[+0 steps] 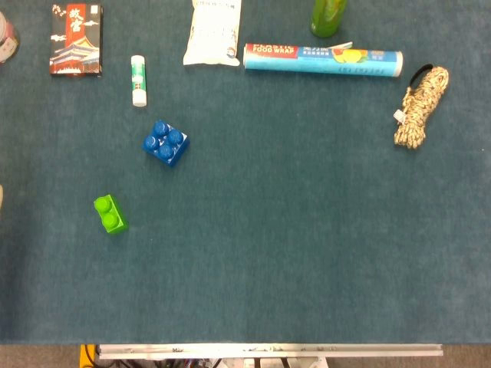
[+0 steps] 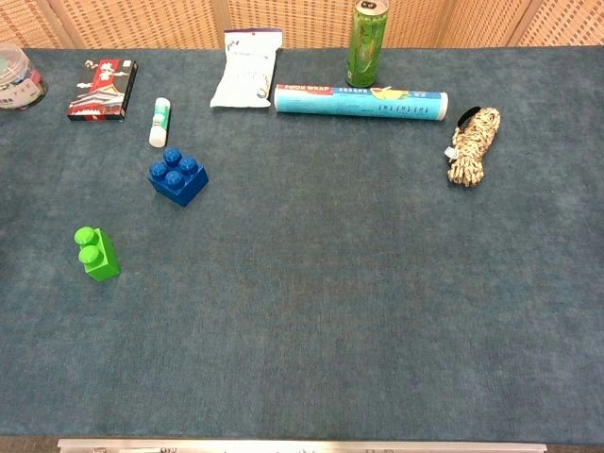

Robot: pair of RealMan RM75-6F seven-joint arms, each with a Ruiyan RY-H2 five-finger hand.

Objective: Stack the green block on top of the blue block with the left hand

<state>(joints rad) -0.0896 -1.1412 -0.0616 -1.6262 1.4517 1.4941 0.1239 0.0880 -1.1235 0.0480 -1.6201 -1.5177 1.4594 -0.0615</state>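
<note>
The green block point(image 1: 110, 214) point(image 2: 97, 254), a narrow two-stud brick, stands alone on the teal table cloth at the left. Up and to its right sits the blue block point(image 1: 166, 142) point(image 2: 176, 176), a square brick with studs up, turned at an angle. A gap of bare cloth separates the two. Only a tip of the left hand appears in the head view, at the left edge, and neither hand in the chest view.
Along the far edge lie a red-and-black box point(image 1: 75, 39), a white glue stick point(image 1: 138, 80), a white pouch point(image 1: 212, 31), a green can point(image 2: 366, 30), a blue food-wrap roll point(image 1: 323, 60) and a coiled rope point(image 1: 420, 106). A round tub point(image 2: 19, 76) sits at far left.
</note>
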